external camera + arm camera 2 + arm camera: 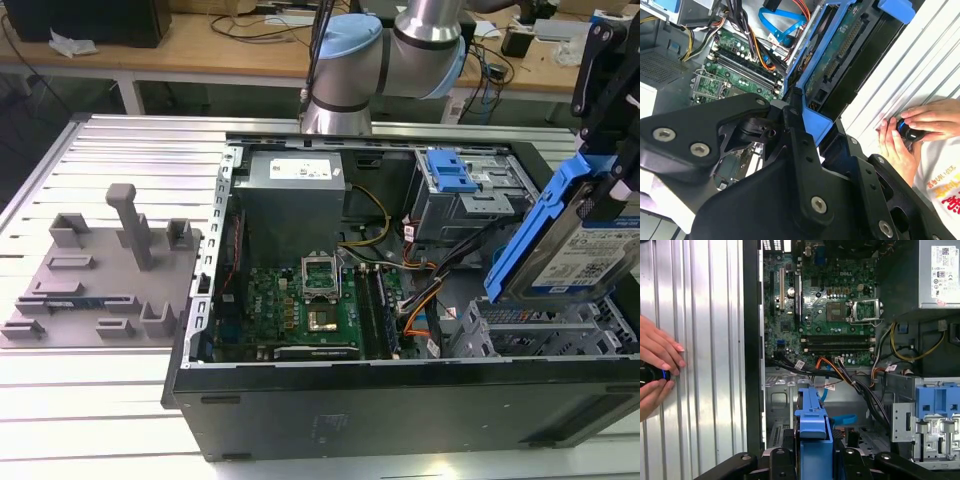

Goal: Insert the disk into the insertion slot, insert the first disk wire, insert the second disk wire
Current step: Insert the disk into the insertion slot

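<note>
My gripper (600, 190) is shut on the disk (585, 255), a silver drive with a white label in a bright blue carrier (813, 432). In the exterior view the disk hangs tilted, high end up, at that view's right side of the open computer case. It is just above the insertion slot (540, 335), a grey perforated drive cage. In both wrist views the black fingers (800, 145) clamp the blue frame. The second wrist view shows the drive's green circuit-board underside (840, 45). Loose orange and black wires (420, 310) and a blue cable (780, 27) lie beside the cage.
The motherboard (310, 300) and grey power supply (295, 180) fill the case's other half. A second cage with a blue latch (452, 170) stands at the back. A person's hands (655, 370) hold a small black device on the ribbed table beside the case. Grey fixtures (100, 270) sit at the exterior view's left.
</note>
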You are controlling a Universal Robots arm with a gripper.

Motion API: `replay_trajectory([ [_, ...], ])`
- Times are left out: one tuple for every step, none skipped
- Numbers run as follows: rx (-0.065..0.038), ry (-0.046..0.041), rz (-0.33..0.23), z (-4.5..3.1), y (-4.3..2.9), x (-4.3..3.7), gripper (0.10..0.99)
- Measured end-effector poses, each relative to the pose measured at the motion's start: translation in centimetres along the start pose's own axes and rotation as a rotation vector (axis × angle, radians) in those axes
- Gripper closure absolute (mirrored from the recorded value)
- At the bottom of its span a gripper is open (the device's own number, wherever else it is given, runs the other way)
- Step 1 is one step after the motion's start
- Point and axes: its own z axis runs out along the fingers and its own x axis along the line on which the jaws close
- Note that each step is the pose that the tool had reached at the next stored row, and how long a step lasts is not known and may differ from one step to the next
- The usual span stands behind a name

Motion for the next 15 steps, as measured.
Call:
replay_trajectory([
  [0.000,0.0001,0.000,0.08,-0.03,0.00,0.718],
  [0.000,0.0001,0.000,0.13,-0.03,0.01,0.718],
  [0.000,0.0001,0.000,0.20,-0.03,0.01,0.718],
  [0.000,0.0001,0.000,0.28,-0.03,0.01,0.718],
  [0.000,0.0000,0.000,0.34,-0.03,0.01,0.718],
  [0.000,0.0001,0.000,0.47,-0.03,0.03,0.718],
  [0.000,0.0001,0.000,0.61,-0.03,0.03,0.718],
  [0.000,0.0001,0.000,0.68,-0.03,0.04,0.718],
  [0.000,0.0001,0.000,0.73,-0.03,0.04,0.718],
  [0.000,0.0001,0.000,0.79,-0.02,0.04,0.718],
  [0.000,0.0000,0.000,0.86,-0.02,0.05,0.718],
  [0.000,0.0001,0.000,0.92,-0.02,0.06,0.718],
  [0.000,0.0001,0.000,0.98,-0.02,0.06,0.718],
  [0.000,0.0000,0.000,1.09,-0.02,0.07,0.718],
  [0.000,0.0001,0.000,1.22,-0.02,0.08,0.718],
])
